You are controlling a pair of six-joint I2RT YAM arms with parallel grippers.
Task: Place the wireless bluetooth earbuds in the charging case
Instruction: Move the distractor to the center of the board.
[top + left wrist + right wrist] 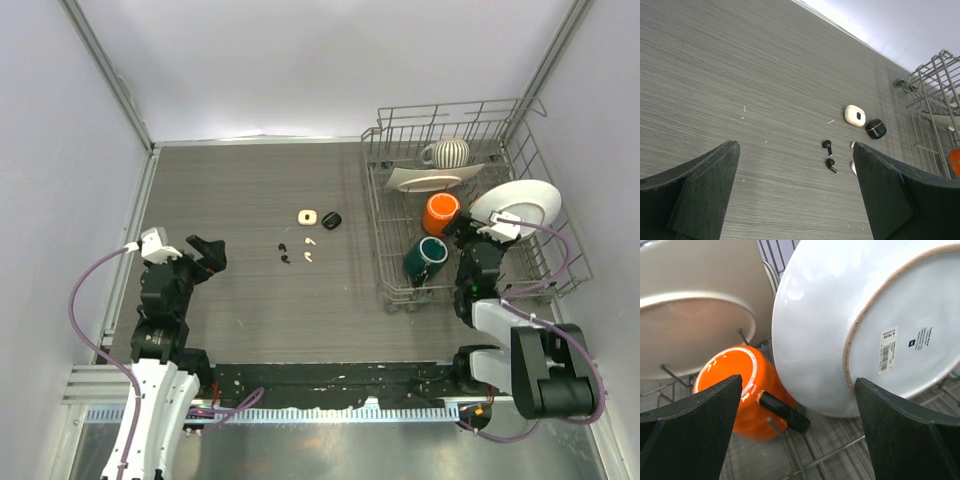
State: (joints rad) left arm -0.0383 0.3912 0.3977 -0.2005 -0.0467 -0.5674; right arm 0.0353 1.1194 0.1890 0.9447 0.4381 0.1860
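Mid-table lie a white charging case (307,216) (855,115) and, to its right, a black charging case (331,220) (876,128). Just in front of them are the earbuds: two black ones (283,246) (286,259) (827,145) (830,164) and two white ones (311,241) (307,256). In the left wrist view the white buds (853,145) peek out from behind one finger. My left gripper (208,253) (796,146) hangs open and holds nothing, well to the left of the buds. My right gripper (470,232) (799,381) is open too, inside the dish rack, far from the cases.
A wire dish rack (395,290) fills the right side, holding an orange mug (440,213) (735,385), a green mug (428,258), a striped mug (447,152), a flat plate (430,180) and a tilted white plate (517,205) (830,315). Walls close in left, right and back.
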